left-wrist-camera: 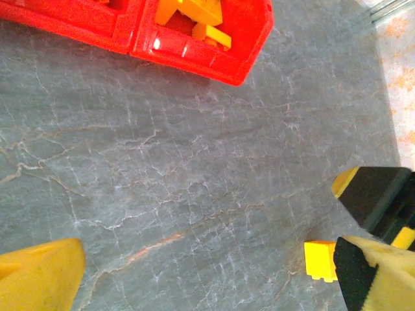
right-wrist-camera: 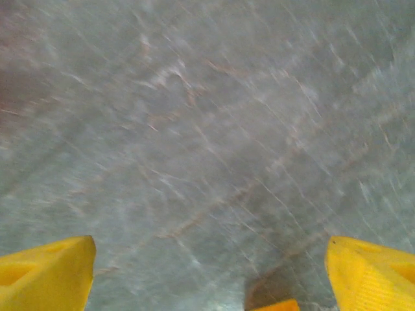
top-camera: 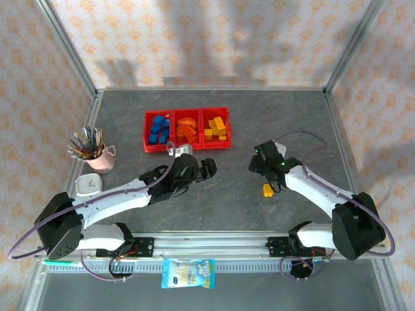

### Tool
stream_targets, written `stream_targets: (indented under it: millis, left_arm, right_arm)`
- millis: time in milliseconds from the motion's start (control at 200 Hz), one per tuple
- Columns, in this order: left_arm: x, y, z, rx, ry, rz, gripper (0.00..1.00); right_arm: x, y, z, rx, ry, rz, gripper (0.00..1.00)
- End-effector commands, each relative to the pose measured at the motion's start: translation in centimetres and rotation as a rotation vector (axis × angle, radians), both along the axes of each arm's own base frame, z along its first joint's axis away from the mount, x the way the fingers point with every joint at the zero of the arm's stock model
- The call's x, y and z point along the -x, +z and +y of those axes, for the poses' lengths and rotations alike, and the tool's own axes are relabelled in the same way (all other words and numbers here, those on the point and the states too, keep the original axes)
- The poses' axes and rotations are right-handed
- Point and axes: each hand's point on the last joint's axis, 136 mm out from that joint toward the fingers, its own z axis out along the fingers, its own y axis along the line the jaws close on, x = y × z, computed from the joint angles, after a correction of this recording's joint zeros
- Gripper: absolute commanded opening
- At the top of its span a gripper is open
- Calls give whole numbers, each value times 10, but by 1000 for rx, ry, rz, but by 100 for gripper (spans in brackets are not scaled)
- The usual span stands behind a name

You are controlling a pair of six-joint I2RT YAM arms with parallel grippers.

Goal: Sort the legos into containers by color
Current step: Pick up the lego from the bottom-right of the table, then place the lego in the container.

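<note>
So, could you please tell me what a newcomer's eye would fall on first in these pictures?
The bright red translucent plastic tray at the far middle of the grey table stands out. Its three compartments hold blue bricks, orange bricks and yellow bricks, from left to right. One small yellow plastic brick lies alone on the table by the open right gripper.

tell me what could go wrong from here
1. The loose yellow brick sits at the very bottom edge of the right wrist view, not centred between the fingers of the open right gripper, so a closure may miss or flick it.
2. If the left gripper reached toward the same spot, the arms could bump.
3. The yellow compartment is already piled, so a dropped brick might bounce out.
</note>
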Motion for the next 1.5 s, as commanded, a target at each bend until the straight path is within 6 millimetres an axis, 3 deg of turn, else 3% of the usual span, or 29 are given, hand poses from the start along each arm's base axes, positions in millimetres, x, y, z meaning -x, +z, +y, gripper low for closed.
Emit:
stream_targets:
  millis: [0, 220, 475, 916, 1041, 1221, 1491]
  left_arm:
    - [-3, -4, -1, 17, 45, -10, 99]
    - [-1, -11, -4, 12, 49, -1, 99]
    - [-1, -13, -2, 0, 56, -1, 99]
    - [-1, -12, 0, -9, 58, -5, 99]
    - [-1, -11, -1, -12, 57, -7, 99]
    - [-3, -3, 2, -26, 59, -24, 99]
    - [-8, 13, 20, -86, 95, -72, 99]
  right_arm:
    - [16, -14, -5, -27, -57, 47, 92]
    - [43, -47, 0, -88, -50, 142, 88]
    - [51, -44, 18, -72, 8, 134, 76]
    - [47, -40, 16, -5, 34, 129, 44]
    - [40, -31, 20, -7, 55, 110, 38]
    - [19, -4, 34, -15, 100, 49, 33]
    - [-34, 50, 73, -54, 179, -82, 29]
